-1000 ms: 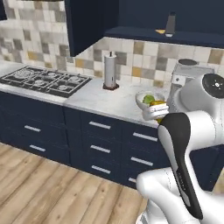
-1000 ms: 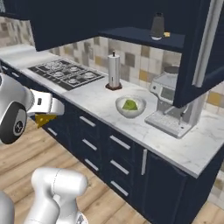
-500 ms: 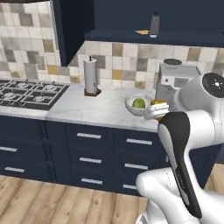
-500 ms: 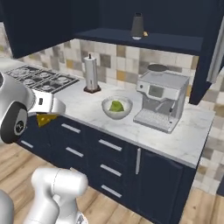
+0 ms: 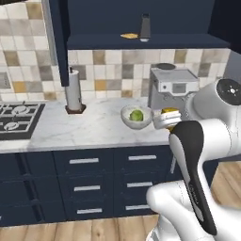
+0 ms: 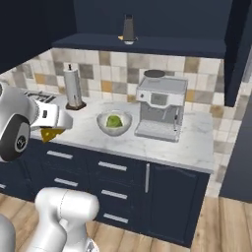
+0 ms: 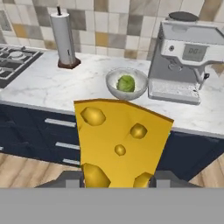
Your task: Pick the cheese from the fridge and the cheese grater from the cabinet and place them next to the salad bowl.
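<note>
A wedge of cheese sits clamped in the robot's end effector, held out in front of the kitchen counter as the arm faces the salad bowl. In the hand view the yellow-orange wedge stands upright between the two finger tips, its holed face toward the camera, the grip taken low on the wedge so that most of it stands clear above the tips. From the right base view, the cheese hangs at the end of the arm just short of the counter edge, well apart from the salad bowl.

The bowl, with its green ball of lettuce, rests on the marble between a paper towel holder and a silver coffee machine. The open stretch of marble in front of and beside the bowl looks the likely spot for the wedge. Overhead, the cheese grater stands on the shelf of the navy cabinet, beside a flat orange square. By the look of it, the cheese leg of the job is nearly done and the grater is yet to be fetched.
</note>
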You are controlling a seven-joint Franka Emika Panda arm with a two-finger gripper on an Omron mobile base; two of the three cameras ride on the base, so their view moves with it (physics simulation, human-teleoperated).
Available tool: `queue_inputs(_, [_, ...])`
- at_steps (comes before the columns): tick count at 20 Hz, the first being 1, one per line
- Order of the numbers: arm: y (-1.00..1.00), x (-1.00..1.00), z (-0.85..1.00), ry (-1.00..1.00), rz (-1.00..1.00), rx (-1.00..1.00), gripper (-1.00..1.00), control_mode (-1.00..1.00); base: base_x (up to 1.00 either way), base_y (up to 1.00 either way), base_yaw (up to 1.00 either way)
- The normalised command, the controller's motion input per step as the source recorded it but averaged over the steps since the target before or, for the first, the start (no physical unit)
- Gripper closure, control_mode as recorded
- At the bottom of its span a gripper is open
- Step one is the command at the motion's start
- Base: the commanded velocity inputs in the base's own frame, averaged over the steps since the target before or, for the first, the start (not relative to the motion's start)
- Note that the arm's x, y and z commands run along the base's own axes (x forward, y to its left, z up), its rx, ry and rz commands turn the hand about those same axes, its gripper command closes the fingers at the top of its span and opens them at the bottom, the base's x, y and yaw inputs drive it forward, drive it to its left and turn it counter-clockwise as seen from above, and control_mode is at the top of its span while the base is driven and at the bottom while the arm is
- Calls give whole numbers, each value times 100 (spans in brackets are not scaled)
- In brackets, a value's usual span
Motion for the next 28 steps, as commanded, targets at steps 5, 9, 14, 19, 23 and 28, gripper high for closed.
queue_inputs(5, [0, 0, 0, 0, 0, 0, 100, 100, 37, 45, -21])
queue_inputs(9, [0, 0, 0, 0, 0, 0, 100, 100, 45, 37, 0])
queue_inputs(14, [0, 0, 0, 0, 0, 0, 100, 100, 63, 23, 0])
queue_inputs(19, [0, 0, 0, 0, 0, 0, 100, 100, 49, 8, -21])
queue_inputs(23, [0, 0, 0, 0, 0, 0, 100, 100, 49, 32, -44])
queue_inputs(28, [0, 0, 0, 0, 0, 0, 100, 100, 51, 44, -21])
